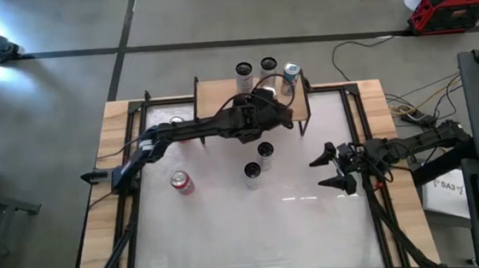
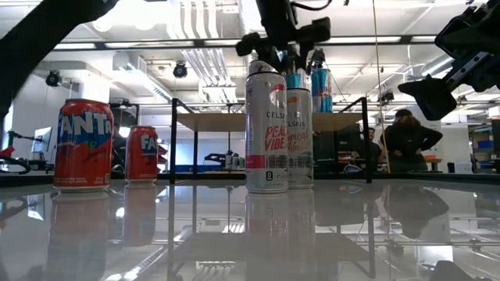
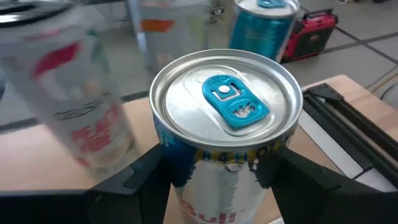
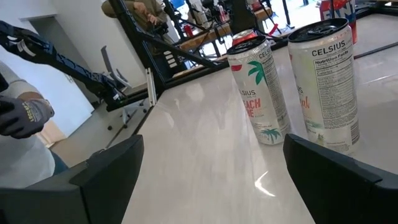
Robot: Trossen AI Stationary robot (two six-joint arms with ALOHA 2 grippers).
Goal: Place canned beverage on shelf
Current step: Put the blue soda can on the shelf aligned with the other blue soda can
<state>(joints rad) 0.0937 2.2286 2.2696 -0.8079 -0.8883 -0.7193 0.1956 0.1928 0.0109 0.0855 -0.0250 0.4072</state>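
Left gripper point(image 3: 214, 168) clenched on a can point(image 3: 225, 106) (silver lid, blue tab, red lettering partly visible low on the body). High view puts that gripper point(image 1: 265, 108) over the shelf point(image 1: 215, 97), near the middle of the tan top. Whether the can's base already rests on the wood or hangs just above it cannot be told from any view.

Already on the shelf: two white cans point(image 1: 244, 69) at the back edge and a blue can point(image 1: 291, 72) toward the right end. Left wrist view shows a white can point(image 3: 81, 93) just beside the held one and the blue can point(image 3: 264, 28) behind it.

Right gripper point(image 1: 338, 167) waits with jaws released over the table's right side, well apart from the shelf, holding nothing. Two Celsius cans point(image 1: 259, 162) stand on the table in front of the shelf; a Fanta can point(image 1: 182, 182) stands left of them.

Risks, as judged:
- Releasing before the base is seated: can drops, tips, may roll off.
- Tight neighbours: opening fingers or a sideways exit could knock the white can over.
- Withdrawing low could clip the Celsius cans in front of the shelf.
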